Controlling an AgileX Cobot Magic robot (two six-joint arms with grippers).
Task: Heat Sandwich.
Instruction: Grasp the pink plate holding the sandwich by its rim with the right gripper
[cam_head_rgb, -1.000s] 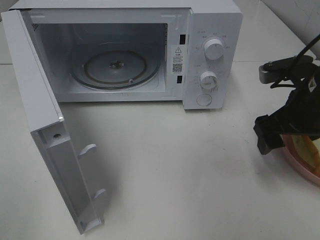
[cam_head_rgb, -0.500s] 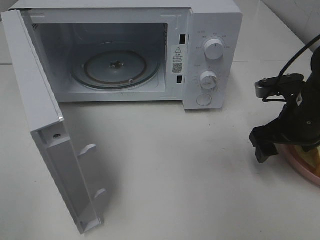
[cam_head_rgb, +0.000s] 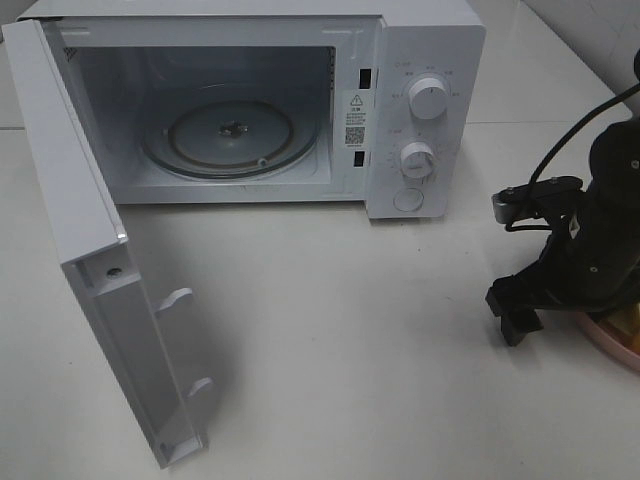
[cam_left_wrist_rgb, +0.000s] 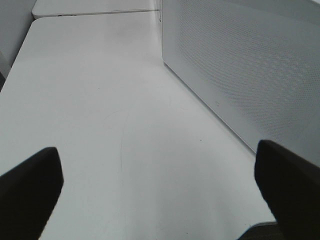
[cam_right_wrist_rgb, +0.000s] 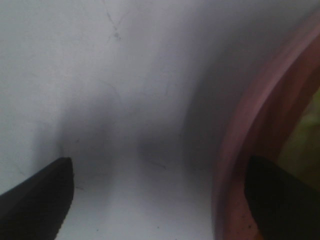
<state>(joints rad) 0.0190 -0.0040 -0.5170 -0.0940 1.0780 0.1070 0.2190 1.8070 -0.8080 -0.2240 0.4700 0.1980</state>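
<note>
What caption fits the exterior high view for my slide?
Right pincer open at the pink plate's rim, microwave door standing wide open.

1. The right gripper (cam_right_wrist_rgb: 157, 200) is hanging low over a white table (cam_right_wrist_rgb: 100, 75), with its jaws standing wide apart.
2. Its two dark fingers (cam_right_wrist_rgb: 35, 200) are showing only as blurred tips at opposite sides of the picture.
3. The curved rim of a pink plate (cam_right_wrist_rgb: 235, 150) is running between the two tips. One tip is hanging over bare table and the other over the plate's inner side.
4. Inside the rim, a sliver of the sandwich (cam_right_wrist_rgb: 306, 130) is showing as a blurred yellow-green patch.
5. A soft grey shadow is lying on the table just beside the rim, and faint scratches are marking the surface farther off.
</note>
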